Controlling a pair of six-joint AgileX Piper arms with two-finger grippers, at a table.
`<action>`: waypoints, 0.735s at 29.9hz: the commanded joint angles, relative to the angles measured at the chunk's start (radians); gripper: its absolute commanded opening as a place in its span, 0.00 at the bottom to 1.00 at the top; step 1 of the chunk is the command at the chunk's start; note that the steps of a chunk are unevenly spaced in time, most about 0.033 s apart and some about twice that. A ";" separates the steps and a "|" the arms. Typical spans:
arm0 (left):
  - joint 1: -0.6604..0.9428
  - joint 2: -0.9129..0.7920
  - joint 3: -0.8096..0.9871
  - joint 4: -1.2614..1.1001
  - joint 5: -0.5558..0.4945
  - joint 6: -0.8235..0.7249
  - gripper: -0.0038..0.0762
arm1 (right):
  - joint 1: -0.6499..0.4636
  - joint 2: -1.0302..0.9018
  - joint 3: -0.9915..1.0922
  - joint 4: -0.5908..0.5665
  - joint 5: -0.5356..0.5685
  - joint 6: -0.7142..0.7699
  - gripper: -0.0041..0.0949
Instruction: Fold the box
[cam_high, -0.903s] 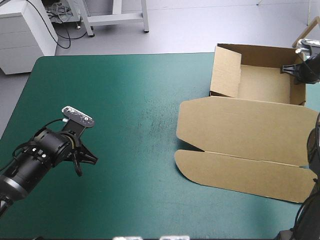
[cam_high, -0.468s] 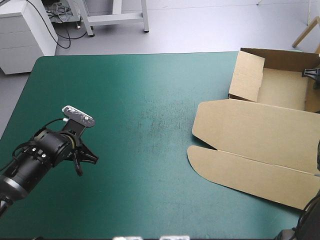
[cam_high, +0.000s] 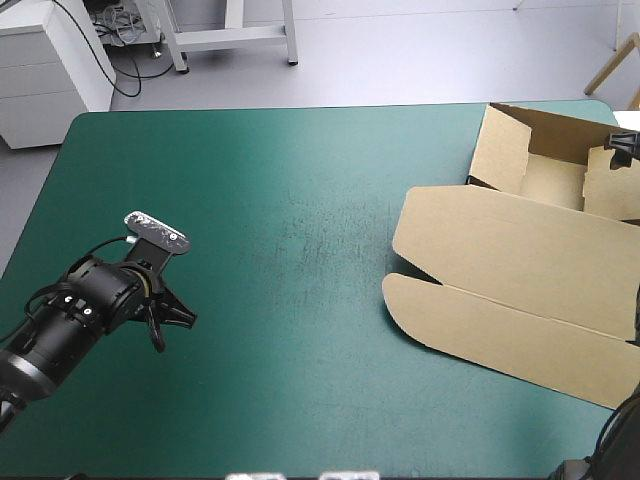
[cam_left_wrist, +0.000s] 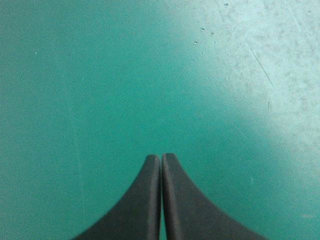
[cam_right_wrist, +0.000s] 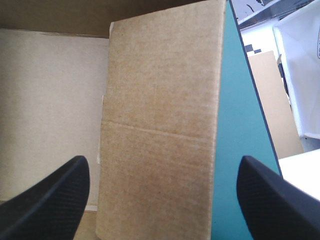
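High view. We find the box (cam_high: 510, 250) on the right part of the teal-green cover (cam_high: 280, 220), reaching the right edge. Its tray portion sits toward the far right corner, with the left wall and the far wall raised. A further panel stands at the tray's right side. The lid lies flat on the cover, extending from the tray toward the near edge, with its rounded front flap nearest to us. The right gripper (cam_high: 621, 146) shows only as a small black shape at the tray's right side. From this view we cannot tell how its fingers stand. The left gripper (cam_high: 172, 318) hangs over the left near part of the table, well apart from the box.

Left wrist view. The left gripper (cam_left_wrist: 161, 159) has its two black fingers pressed together in one pointed arch, with nothing between them. Only bare teal-green cover lies ahead of it.

Right wrist view. The right gripper (cam_right_wrist: 162, 165) has its fingers spread wide. A brown panel of the box (cam_right_wrist: 160, 100) stands between them, creased across its middle. We cannot tell whether either finger touches it. The tray floor lies to one side of the panel and a strip of cover to the other.
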 joint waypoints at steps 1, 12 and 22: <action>-0.001 -0.023 -0.022 0.017 -0.018 -0.011 0.04 | -0.005 -0.124 -0.033 0.020 -0.029 -0.003 0.73; -0.001 -0.023 -0.022 -0.009 -0.024 -0.011 0.04 | -0.005 -0.337 -0.033 0.193 -0.029 -0.007 0.07; -0.001 -0.133 -0.022 -0.016 -0.060 -0.023 0.04 | 0.077 -0.511 0.101 0.250 -0.028 -0.064 0.02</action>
